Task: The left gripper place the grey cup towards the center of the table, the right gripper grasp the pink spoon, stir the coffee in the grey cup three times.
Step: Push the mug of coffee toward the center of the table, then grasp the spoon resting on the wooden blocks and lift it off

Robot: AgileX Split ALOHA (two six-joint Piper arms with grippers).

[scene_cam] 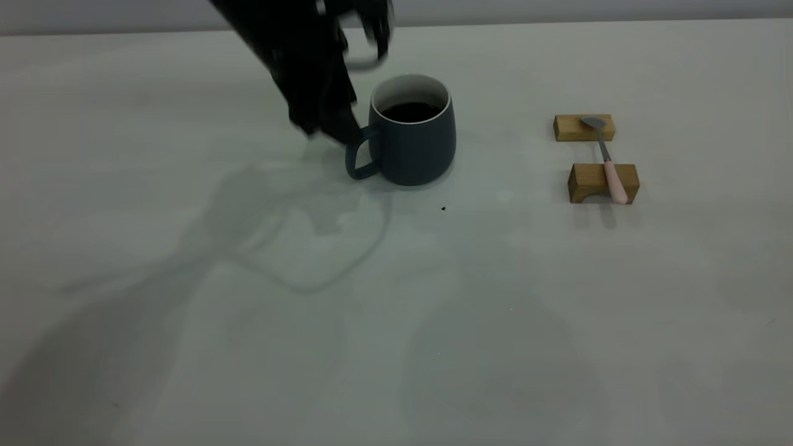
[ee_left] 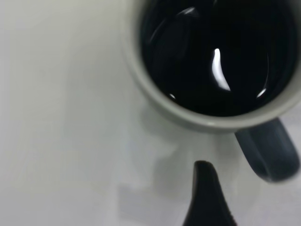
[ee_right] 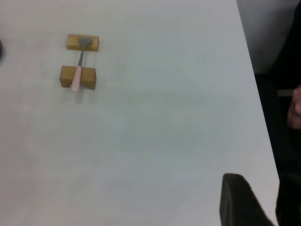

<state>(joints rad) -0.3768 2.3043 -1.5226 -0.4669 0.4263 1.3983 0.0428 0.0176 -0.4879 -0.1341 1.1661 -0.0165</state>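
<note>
The grey cup [scene_cam: 414,141] stands upright on the table [scene_cam: 396,310], back of centre, its handle [scene_cam: 361,155] pointing to the exterior view's left. Dark coffee [scene_cam: 410,111] fills it, and the coffee [ee_left: 216,52] fills the upper right of the left wrist view. My left gripper [scene_cam: 337,127], blurred, hovers just left of the handle [ee_left: 269,151]. One dark finger [ee_left: 207,197] shows beside the handle without touching it, open with nothing held. The pink spoon [scene_cam: 610,164] lies across two wooden blocks at the right. My right gripper [ee_right: 237,202] sits far from the spoon [ee_right: 79,70], near the table's edge.
The two wooden blocks [scene_cam: 584,127] [scene_cam: 602,183] carry the spoon, bowl on the far one. A tiny dark speck [scene_cam: 443,209] lies in front of the cup. In the right wrist view the table edge [ee_right: 256,94] runs past a person's hand [ee_right: 295,109].
</note>
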